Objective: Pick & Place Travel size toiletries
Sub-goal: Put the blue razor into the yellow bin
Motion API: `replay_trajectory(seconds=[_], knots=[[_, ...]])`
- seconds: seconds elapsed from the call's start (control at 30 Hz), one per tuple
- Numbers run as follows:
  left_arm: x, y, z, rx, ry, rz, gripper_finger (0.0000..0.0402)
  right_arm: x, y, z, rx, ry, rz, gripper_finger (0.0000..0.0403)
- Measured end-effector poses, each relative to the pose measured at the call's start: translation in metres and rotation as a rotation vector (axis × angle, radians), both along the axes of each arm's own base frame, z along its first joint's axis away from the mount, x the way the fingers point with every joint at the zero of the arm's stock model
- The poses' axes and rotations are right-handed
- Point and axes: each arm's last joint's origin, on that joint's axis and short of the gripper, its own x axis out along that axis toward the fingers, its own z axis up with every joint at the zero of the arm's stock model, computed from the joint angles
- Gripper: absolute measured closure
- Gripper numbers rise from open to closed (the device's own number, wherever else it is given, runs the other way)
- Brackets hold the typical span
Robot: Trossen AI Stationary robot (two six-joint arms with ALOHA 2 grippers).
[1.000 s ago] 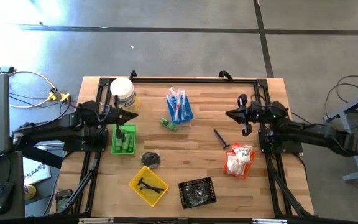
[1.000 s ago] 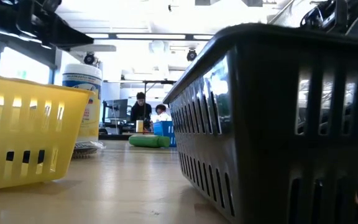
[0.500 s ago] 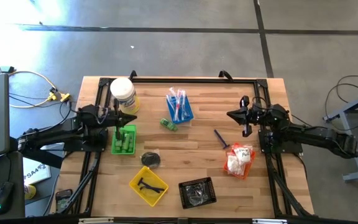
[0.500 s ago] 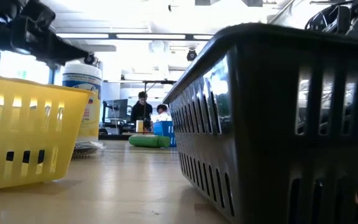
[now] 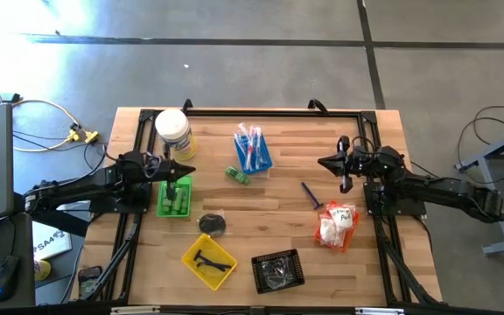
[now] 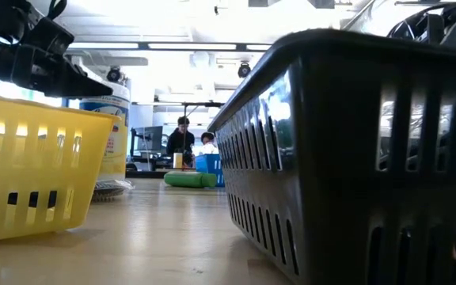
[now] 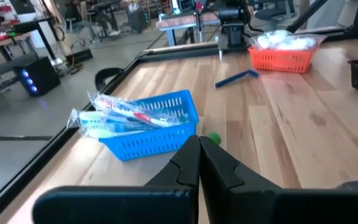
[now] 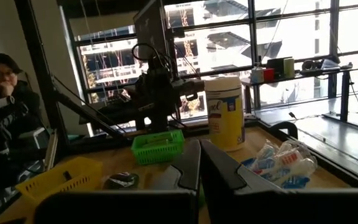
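Two pincers stood closed and empty: the left pincer (image 5: 185, 171) hovered above the green tray (image 5: 174, 197) of small green bottles (image 5: 178, 200), the right pincer (image 5: 325, 162) over bare counter (image 5: 287, 201). Farther off, wrapped toothbrushes (image 7: 126, 117) filled the blue tray (image 7: 157, 134).

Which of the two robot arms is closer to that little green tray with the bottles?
The left. The left gripper hangs right above the green tray, while the right gripper waits far across the table.
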Motion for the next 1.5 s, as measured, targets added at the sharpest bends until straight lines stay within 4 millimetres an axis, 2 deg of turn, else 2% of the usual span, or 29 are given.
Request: replay_trajectory(seconds=[0.07, 0.17, 0.33, 0.43, 0.63, 0.77, 1.0, 1.13, 1.3, 1.5], knots=[[0.000, 0.000, 0.000, 0.002, -0.001, 0.000, 0.0401, 0.001, 0.000, -0.001, 0.031, 0.025, -0.007, 0.0400], [0.000, 0.000, 0.000, 0.006, -0.003, 0.000, 0.0401, 0.010, -0.004, 0.002, 0.107, 0.162, -0.108, 0.0400], [0.000, 0.001, 0.000, 0.024, 0.002, 0.018, 0.0401, 0.027, -0.004, 0.013, 0.171, 0.520, -0.266, 0.0400], [0.000, 0.001, 0.000, 0.025, 0.003, 0.033, 0.0401, 0.039, -0.001, 0.016, 0.215, 0.708, -0.284, 0.0400], [0.000, 0.001, 0.001, 0.035, -0.001, 0.049, 0.0401, 0.063, 0.005, 0.017, 0.348, 0.911, -0.289, 0.0396], [0.000, 0.002, 0.001, 0.040, -0.002, 0.057, 0.0401, 0.075, 0.010, 0.010, 0.431, 1.028, -0.221, 0.0355], [0.000, 0.002, 0.003, 0.043, -0.016, 0.055, 0.0401, 0.094, 0.010, -0.015, 0.520, 1.170, -0.235, 0.0225], [0.000, 0.002, 0.003, 0.044, -0.018, 0.055, 0.0401, 0.103, 0.009, -0.027, 0.542, 1.244, -0.234, 0.0176], [0.000, 0.002, 0.003, 0.044, -0.018, 0.055, 0.0401, 0.112, 0.007, -0.037, 0.521, 1.300, -0.230, 0.0161], [0.000, 0.002, 0.003, 0.044, -0.018, 0.054, 0.0401, 0.113, 0.008, -0.046, 0.497, 1.348, -0.217, 0.0177]])
